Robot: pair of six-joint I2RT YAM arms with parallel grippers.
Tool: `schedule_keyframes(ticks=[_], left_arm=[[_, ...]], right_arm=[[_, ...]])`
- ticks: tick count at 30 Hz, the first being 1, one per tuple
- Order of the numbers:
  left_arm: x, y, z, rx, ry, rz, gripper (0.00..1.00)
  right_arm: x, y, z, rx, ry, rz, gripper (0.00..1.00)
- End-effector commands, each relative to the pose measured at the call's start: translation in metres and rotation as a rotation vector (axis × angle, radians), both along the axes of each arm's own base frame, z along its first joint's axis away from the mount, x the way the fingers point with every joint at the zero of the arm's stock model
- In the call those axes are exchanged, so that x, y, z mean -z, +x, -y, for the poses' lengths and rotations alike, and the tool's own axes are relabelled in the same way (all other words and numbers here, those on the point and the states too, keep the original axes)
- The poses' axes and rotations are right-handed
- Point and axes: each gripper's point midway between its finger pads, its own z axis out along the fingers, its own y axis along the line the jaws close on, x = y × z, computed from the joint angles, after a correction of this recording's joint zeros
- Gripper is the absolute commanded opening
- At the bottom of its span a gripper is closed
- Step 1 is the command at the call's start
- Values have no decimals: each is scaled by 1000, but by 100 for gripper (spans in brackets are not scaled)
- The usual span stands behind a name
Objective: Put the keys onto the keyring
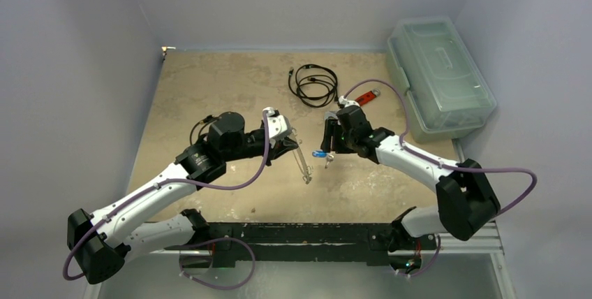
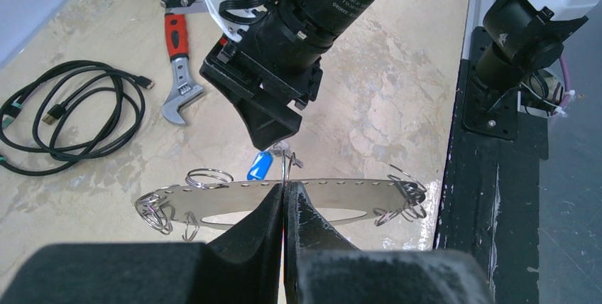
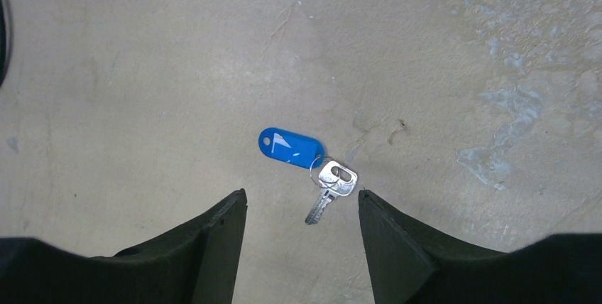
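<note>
The keyring [image 2: 341,192] is a flat silvery oval plate with a row of small holes and wire loops at both ends. My left gripper [image 2: 285,187] is shut on its near rim and holds it edge-up over the table; it also shows in the top view [image 1: 303,163]. The keys lie on the table: a blue plastic tag [image 3: 291,147] joined by a small wire loop to a pale silver key [image 3: 332,185]. My right gripper [image 3: 302,201] is open just above them, fingers on either side of the silver key, not touching it. The blue tag [image 2: 260,165] shows just beyond the keyring.
A coiled black cable [image 1: 314,84] lies at the back of the table, with a red-handled wrench [image 1: 368,96] to its right. A clear lidded plastic box [image 1: 440,75] stands at the back right. The arms' black base rail [image 1: 307,235] runs along the near edge.
</note>
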Motion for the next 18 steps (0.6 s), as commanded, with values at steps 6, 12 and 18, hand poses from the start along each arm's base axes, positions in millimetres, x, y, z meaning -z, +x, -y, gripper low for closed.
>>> schedule_keyframes(ticks=[6, 12, 18], left_arm=[[-20, 4, 3, -4, -36, 56, 0], [-19, 4, 3, -7, -32, 55, 0], [-19, 4, 3, -6, -32, 55, 0]], right_arm=[[19, -9, -15, -160, -10, -13, 52], [27, -8, -25, -229, -139, -22, 44], [41, -1, -21, -227, -277, -36, 37]])
